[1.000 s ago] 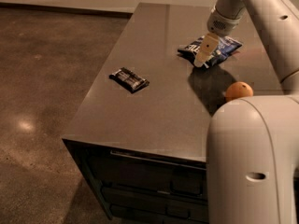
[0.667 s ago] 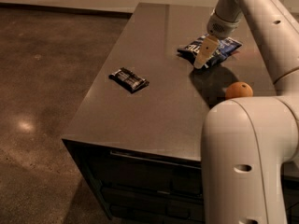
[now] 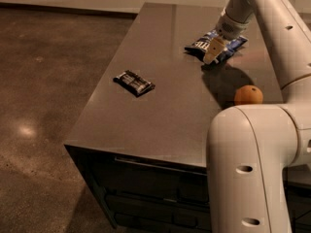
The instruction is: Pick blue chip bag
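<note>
The blue chip bag [image 3: 224, 44], dark blue with white lettering, lies at the far right of the grey table top [image 3: 170, 96]. My gripper [image 3: 213, 51] comes down from the upper right and sits right on the bag's middle, covering part of it. The bag's left end and right end stick out on either side of the gripper. My arm's large white elbow [image 3: 252, 169] fills the lower right of the view and hides the table's near right corner.
A small flat black wrapper [image 3: 134, 82] lies left of the table's centre. An orange [image 3: 249, 95] sits near the right side, just behind my elbow. The table's left and front edges drop off to a brown polished floor [image 3: 43, 106].
The gripper stays on the bag and has shifted only slightly upward in the view. My near elbow has moved a little to the left. The wrapper and the orange have not moved.
</note>
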You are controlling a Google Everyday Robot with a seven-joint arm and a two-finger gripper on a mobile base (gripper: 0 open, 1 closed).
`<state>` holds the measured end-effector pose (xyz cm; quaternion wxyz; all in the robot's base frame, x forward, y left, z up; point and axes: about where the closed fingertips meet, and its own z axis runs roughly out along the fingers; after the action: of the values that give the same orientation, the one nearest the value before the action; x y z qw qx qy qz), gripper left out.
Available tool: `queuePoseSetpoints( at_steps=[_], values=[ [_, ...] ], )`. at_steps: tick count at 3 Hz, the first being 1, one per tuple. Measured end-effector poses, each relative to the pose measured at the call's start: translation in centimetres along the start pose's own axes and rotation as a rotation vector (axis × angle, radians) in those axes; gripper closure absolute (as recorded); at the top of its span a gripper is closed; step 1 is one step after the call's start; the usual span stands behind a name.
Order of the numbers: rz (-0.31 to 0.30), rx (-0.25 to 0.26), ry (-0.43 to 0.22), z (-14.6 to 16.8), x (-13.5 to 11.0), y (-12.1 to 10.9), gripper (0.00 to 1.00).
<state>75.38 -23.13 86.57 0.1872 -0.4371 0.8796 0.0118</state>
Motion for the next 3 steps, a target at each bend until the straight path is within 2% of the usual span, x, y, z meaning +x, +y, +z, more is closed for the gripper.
queuePoseSetpoints(
  at_steps=[1,2,3],
  values=[
    [-0.011,-0.004,-0.048,-1.2,-0.9,0.2,0.7],
    [-0.019,-0.005,-0.069,-2.1,-1.3,0.3,0.93],
    [-0.027,-0.003,-0.081,-2.8,-1.7,0.5,1.0]
  ],
)
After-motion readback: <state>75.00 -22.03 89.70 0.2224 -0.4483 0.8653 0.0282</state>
